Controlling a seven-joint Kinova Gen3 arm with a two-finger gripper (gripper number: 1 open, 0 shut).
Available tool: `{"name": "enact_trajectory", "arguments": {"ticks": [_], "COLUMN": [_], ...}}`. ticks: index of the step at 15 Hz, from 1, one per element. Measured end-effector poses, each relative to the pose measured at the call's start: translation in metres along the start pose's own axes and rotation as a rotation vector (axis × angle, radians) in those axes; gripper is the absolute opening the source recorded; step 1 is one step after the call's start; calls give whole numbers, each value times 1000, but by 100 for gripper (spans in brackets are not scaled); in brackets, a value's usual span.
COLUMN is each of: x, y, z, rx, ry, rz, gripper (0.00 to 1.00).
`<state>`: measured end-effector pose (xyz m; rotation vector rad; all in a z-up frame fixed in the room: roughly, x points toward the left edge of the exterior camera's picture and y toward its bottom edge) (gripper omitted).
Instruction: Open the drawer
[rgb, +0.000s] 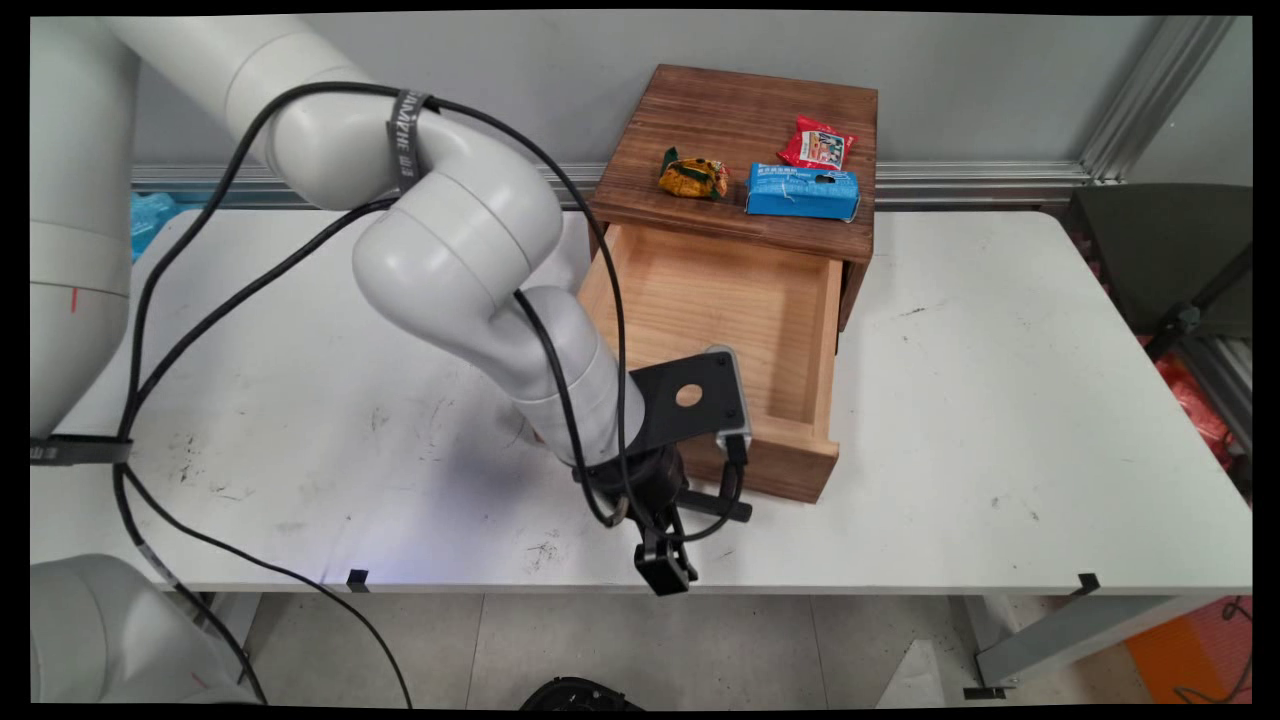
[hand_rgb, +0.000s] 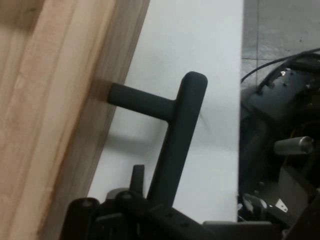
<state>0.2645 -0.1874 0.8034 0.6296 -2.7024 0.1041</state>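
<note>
Main view: wooden cabinet (rgb: 740, 150) at the table's (rgb: 1000, 400) far side, its drawer (rgb: 715, 330) pulled well out and empty. Yellow snack pack (rgb: 692, 177), blue tissue pack (rgb: 803, 191) and red packet (rgb: 817, 144) sit on the cabinet top. Gripper (rgb: 665, 560) hangs at the drawer front by the black handle (rgb: 725, 507).

Hand view: the handle bar runs down into the gripper linkage; whether the fingers clamp it, can't tell.

Pale wood drawer (rgb: 720, 320) with black handle (hand_rgb: 175, 130), dark brown cabinet top (rgb: 735, 110), blue packet (rgb: 803, 191), red packet (rgb: 817, 144), yellow-orange wrapper (rgb: 692, 176), white surface (rgb: 1000, 420).
</note>
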Motion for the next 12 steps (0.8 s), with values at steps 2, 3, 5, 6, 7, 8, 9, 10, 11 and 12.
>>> {"name": "enact_trajectory", "arguments": {"ticks": [2, 3, 5, 6, 7, 8, 9, 10, 11, 12], "x": [-2, -2, -3, -4, -4, -5, -5, -5, -6, -6], "y": [5, 8, 13, 15, 18, 20, 23, 25, 27, 29], "z": [-1, -2, -3, -4, -4, -5, -6, -6, -7, -7], "rx": [-9, -13, -22, -25, -30, -33, -36, -39, -42, -45], "ry": [-2, -3, -4, -5, -5, -5, -5, -5, -4, -4], "rz": [-4, -5, -9, -10, -12, -14, -15, -17, -18, -20], "gripper": [100, 100, 100, 100, 100, 100, 100, 100, 100, 100]}}
